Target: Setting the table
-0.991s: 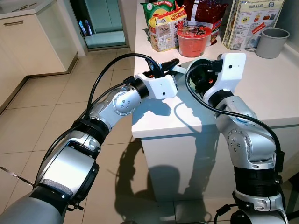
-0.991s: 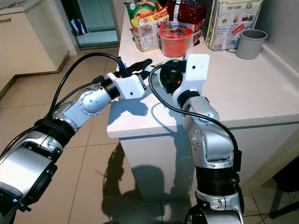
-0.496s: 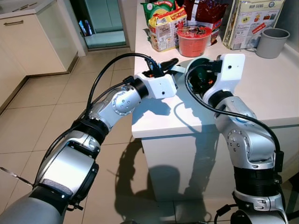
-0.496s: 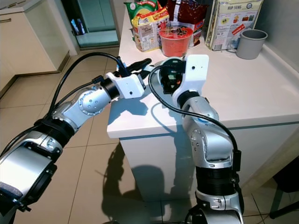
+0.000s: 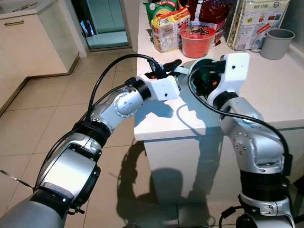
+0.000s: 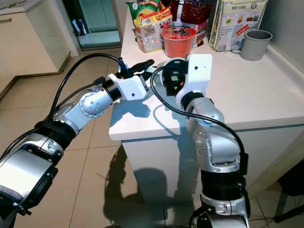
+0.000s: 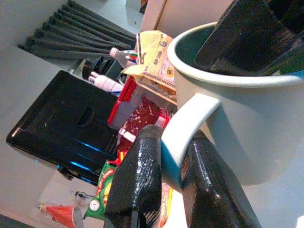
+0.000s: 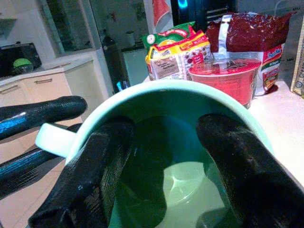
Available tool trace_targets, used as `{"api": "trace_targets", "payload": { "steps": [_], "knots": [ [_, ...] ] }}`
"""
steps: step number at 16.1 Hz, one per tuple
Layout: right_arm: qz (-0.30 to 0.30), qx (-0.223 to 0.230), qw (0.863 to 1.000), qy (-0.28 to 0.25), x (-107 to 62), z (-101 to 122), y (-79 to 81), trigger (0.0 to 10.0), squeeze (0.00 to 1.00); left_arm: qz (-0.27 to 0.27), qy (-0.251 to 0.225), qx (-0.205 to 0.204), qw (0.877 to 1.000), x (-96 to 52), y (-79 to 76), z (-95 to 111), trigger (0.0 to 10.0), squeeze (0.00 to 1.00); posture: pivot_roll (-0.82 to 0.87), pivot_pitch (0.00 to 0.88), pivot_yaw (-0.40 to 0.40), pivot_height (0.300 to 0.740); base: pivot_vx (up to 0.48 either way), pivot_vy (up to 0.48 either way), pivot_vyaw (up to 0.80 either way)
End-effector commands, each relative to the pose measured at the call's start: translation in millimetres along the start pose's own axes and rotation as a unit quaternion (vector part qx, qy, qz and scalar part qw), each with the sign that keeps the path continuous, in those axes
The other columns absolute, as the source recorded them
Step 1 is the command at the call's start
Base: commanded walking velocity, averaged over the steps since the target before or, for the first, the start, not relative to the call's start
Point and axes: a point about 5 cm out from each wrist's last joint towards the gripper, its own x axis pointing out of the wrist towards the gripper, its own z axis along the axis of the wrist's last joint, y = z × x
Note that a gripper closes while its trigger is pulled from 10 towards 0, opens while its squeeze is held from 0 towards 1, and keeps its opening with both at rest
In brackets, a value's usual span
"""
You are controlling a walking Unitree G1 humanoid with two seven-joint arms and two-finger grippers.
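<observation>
A pale green mug (image 8: pixel 156 92) is held on its side in the air above the front left corner of the white counter (image 5: pixel 285 95). My left gripper (image 7: pixel 173 135) reaches in from the left, and its two black fingers (image 7: pixel 142 166) are shut on the mug's handle (image 7: pixel 185 118), one on each side. In the left eye view that left gripper (image 5: pixel 171 65) sits just left of the mug. My right gripper (image 8: pixel 166 142) points about level into the mug. Its fingers (image 8: pixel 95 161) are spread open inside the mug, close to the inner wall.
Behind the mug stand a red noodle bowl (image 5: pixel 197 40), snack packets (image 5: pixel 168 26) and a tall printed bag (image 5: pixel 254 21). A grey cup (image 5: pixel 276 42) stands at the back right. The counter's edge runs just left of the mug, above the tiled floor (image 5: pixel 47 109).
The mug and both grippers have stayed where they were. My right arm's elbow has shifted very slightly.
</observation>
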Motion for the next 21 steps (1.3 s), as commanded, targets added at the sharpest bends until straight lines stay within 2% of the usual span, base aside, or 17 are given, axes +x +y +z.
{"api": "trace_targets", "payload": {
  "steps": [1,2,3,4,9,16,19,21],
  "knots": [
    [0.045,-0.001,0.999,-0.029,-7.9,13.9,12.5,10.0,0.00,-0.022,0.012,0.008,1.000,-1.5,-2.7,-3.9,0.0,0.00,0.01,0.000,0.128,0.740,0.000,0.000,0.00],
    [0.045,-0.005,0.999,-0.030,-9.8,13.7,12.1,10.0,0.00,-0.021,0.013,0.008,1.000,-1.5,-2.6,-4.0,0.0,0.00,0.01,0.000,0.128,0.740,0.000,0.000,0.00],
    [0.042,-0.007,0.999,-0.029,-11.0,12.1,11.0,9.4,0.00,-0.021,0.013,0.008,1.000,-1.4,-2.6,-4.1,0.0,0.00,0.01,0.000,0.128,0.740,0.000,0.000,0.00],
    [0.036,-0.008,0.999,-0.029,-11.3,9.6,10.2,0.0,0.00,-0.021,0.013,0.008,1.000,-1.0,-2.6,-3.8,0.0,0.00,0.01,0.000,0.129,0.740,0.000,0.000,0.00],
    [0.033,-0.001,0.999,-0.013,-8.7,0.9,15.6,0.0,0.00,-0.021,0.012,0.011,1.000,-1.9,-0.5,-4.3,0.0,0.00,0.02,0.000,0.129,0.740,0.000,0.000,0.00],
    [0.029,-0.006,0.999,-0.016,-8.1,2.1,15.7,0.0,0.00,-0.022,0.013,0.011,1.000,-1.9,-0.2,-4.6,0.0,0.00,0.02,0.000,0.130,0.740,0.000,0.000,0.00],
    [0.047,-0.012,0.999,0.004,-21.6,-5.2,14.3,0.0,0.00,-0.022,0.016,0.011,1.000,-2.5,0.1,-5.7,0.0,0.00,0.01,0.000,0.131,0.740,0.000,0.000,0.00],
    [0.051,-0.017,0.998,0.029,-32.4,-17.6,10.0,0.0,0.00,-0.023,0.019,0.010,1.000,-3.1,-0.7,-6.7,0.0,0.00,0.00,0.000,0.134,0.740,0.000,0.000,0.00]
  ]
}}
